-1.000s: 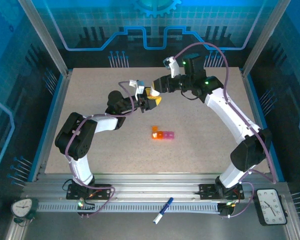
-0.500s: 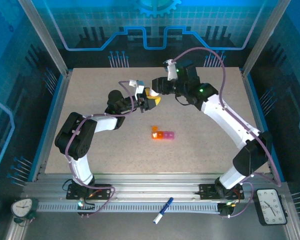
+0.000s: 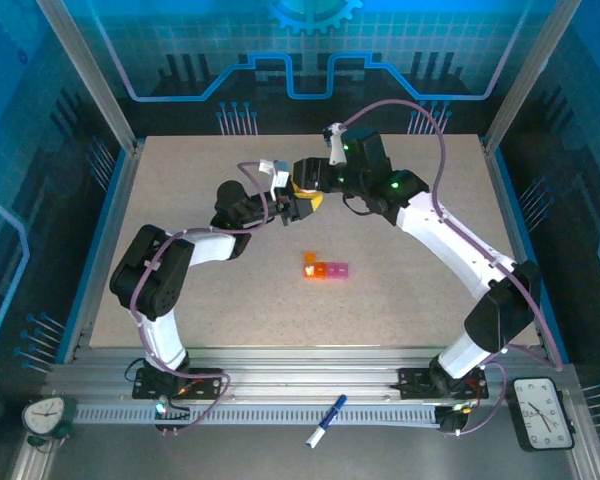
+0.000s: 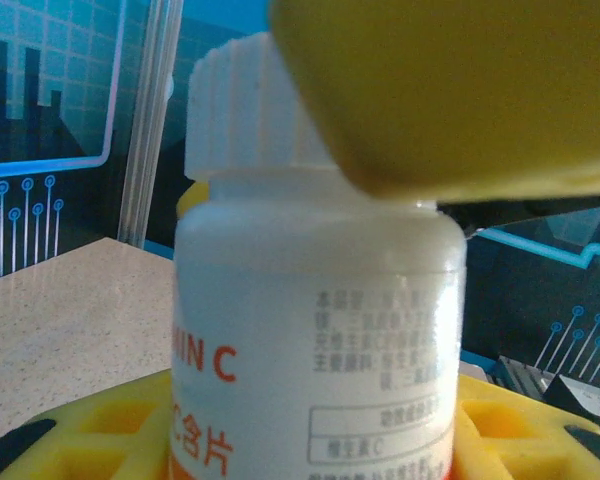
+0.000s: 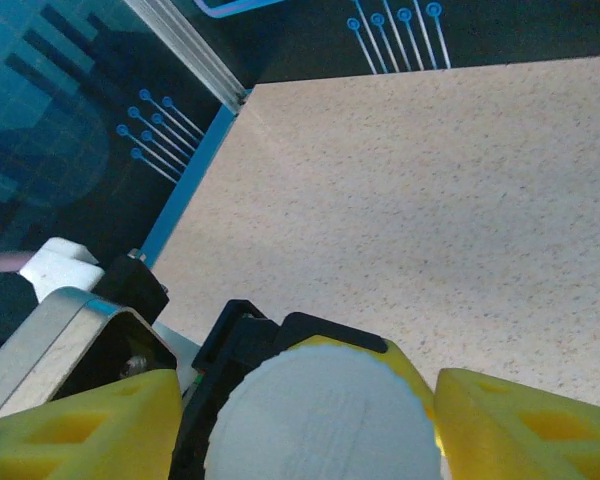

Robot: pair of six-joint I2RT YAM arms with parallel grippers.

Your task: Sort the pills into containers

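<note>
1. Left arm [image 3: 195, 245] reaches in from its base and bends toward the middle of the table [image 3: 180, 180]. The left gripper [image 3: 300, 203] sits just past centre, pincer partly closed and clamped on a small white bottle [image 4: 320, 330].
2. Right arm [image 3: 450, 235] arcs up and over from the right side. The right gripper [image 3: 302, 180] ends up right at the bottle's top, nose to nose with the left one.
3. From the right wrist you look straight down on the ribbed white cap [image 5: 320, 415]. The yellow fingers [image 5: 80, 425] are spread to either side of it, with a dark gap on one side, so the pincer looks open around the cap, not squeezing it.
4. The label is readable from the left wrist: orange letters "MIN C" with the start cut off, orange Chinese characters below, and small grey Chinese print too fine to read.
5. Same view: the bottle stands upright between the left yellow pads [image 4: 90, 440], and a right finger [image 4: 460, 90] overlaps the cap.
6. The overhead view has the containers [image 3: 325, 269], an orange and pink strip lying on the table nearer the bases, well apart from both grippers.
</note>
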